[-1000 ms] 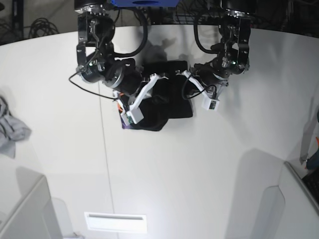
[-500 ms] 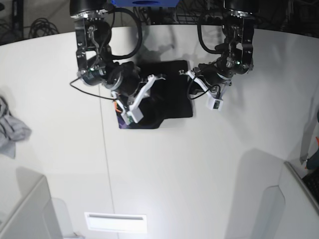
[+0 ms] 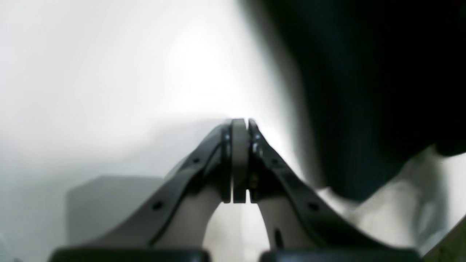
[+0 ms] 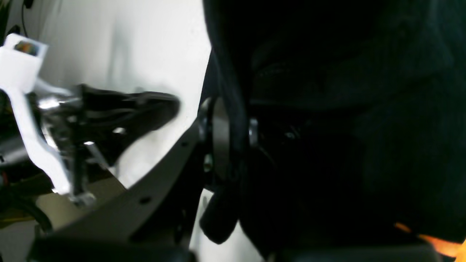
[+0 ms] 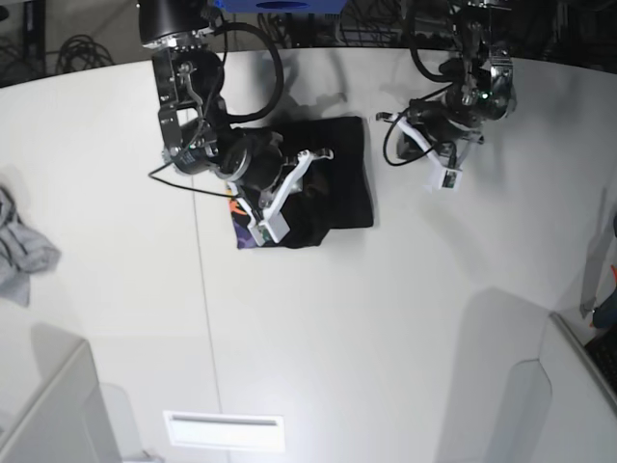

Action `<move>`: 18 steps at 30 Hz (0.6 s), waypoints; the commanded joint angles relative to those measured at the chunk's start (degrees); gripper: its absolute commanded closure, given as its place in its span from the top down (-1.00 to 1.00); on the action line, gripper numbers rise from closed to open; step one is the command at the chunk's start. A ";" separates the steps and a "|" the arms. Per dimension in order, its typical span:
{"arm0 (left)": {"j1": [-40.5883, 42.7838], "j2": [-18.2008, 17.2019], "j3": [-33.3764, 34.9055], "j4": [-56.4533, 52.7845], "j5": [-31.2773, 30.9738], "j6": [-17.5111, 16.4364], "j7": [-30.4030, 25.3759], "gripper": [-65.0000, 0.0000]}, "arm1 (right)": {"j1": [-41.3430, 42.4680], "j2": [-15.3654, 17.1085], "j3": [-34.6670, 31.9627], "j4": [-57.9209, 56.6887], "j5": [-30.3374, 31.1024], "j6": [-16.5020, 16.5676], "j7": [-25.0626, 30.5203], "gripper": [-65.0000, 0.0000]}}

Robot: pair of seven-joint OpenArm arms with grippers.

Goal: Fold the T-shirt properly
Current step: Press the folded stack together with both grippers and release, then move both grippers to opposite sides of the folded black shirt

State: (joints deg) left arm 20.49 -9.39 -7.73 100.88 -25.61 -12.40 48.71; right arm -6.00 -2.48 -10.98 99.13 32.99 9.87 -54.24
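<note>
The black T-shirt (image 5: 337, 183) lies folded into a small block at the back middle of the white table. A purple and orange bit of print (image 5: 239, 234) shows at its front left corner. My right gripper (image 5: 313, 178) is over the shirt's left half. In the right wrist view it (image 4: 235, 136) is shut on a fold of the black T-shirt (image 4: 346, 109). My left gripper (image 5: 388, 119) is off the shirt, to its right. In the left wrist view it (image 3: 240, 122) is shut and empty, pads together, with the T-shirt (image 3: 364, 91) to its right.
A small grey cloth (image 5: 19, 253) lies at the table's left edge. A white rectangular slot (image 5: 224, 431) sits near the front edge. A grey partition (image 5: 569, 395) stands at the front right. Cables hang behind the table. The left arm (image 4: 109, 109) shows in the right wrist view.
My left gripper has pulled away from the shirt's right edge, back and to the right. My right gripper has moved down a little, still holding the fold.
</note>
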 commanded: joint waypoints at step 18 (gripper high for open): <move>2.06 -2.44 -39.26 2.99 0.77 -24.56 12.79 -1.00 | 5.52 -0.73 -17.02 -1.51 1.34 -2.62 -0.49 -0.16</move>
State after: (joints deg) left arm 22.70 -10.87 -46.52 103.11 -24.05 -36.51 62.41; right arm -0.99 -2.70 -27.94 96.62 32.71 6.44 -55.51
